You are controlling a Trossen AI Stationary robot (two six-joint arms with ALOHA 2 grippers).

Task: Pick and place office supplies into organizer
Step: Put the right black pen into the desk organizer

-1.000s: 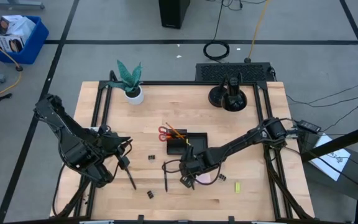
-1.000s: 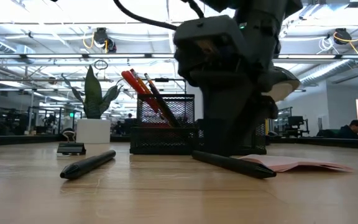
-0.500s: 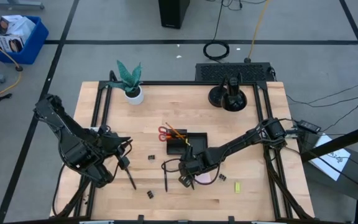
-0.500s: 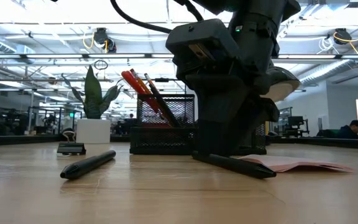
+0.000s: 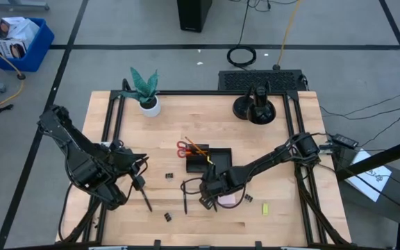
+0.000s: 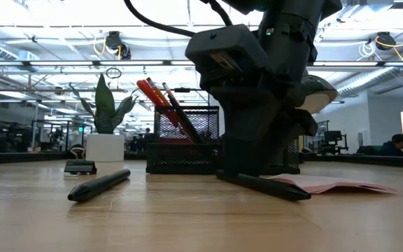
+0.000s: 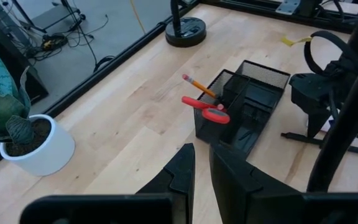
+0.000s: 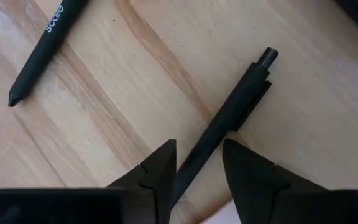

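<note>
The right gripper [image 8: 197,165], fingers parted, straddles the black click pen [image 8: 229,121] near the table's front edge, its long axis running diagonally between them.

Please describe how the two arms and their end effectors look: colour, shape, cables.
Both arms are dark, nearly black, built of jointed segments with black cables looping along them. The left end effector and right end effector each have two dark, wedge-shaped fingers with angular tips. A yellow tag is visible on the right one.
</note>
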